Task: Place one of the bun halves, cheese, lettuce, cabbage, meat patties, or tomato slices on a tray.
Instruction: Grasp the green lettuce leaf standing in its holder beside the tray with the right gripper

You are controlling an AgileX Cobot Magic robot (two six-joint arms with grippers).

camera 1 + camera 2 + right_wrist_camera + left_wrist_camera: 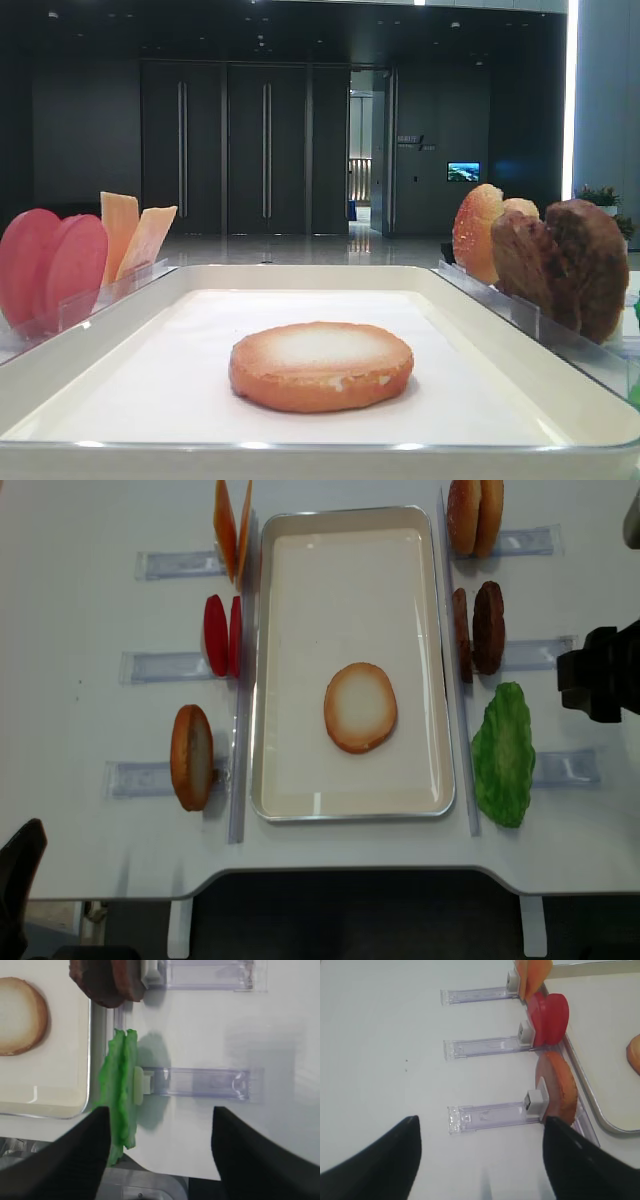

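Observation:
One of the bun halves (360, 707) lies flat, pale face up, on the white tray (350, 570). Left of the tray stand cheese (232, 525), tomato slices (222, 635) and another bun half (191, 757) in racks. To its right stand two more bun halves (474, 515), the meat patties (478, 627) and the lettuce (503, 752). Cabbage is out of view. My right gripper (157, 1135) is open over bare table just right of the lettuce (120, 1090). My left gripper (480, 1150) is open and empty, left of the racked bun half (560, 1087).
Clear plastic racks (200, 1082) (490, 1115) lie on the white table on both sides of the tray, running outward from it. The table's front edge (330, 885) is close behind both grippers.

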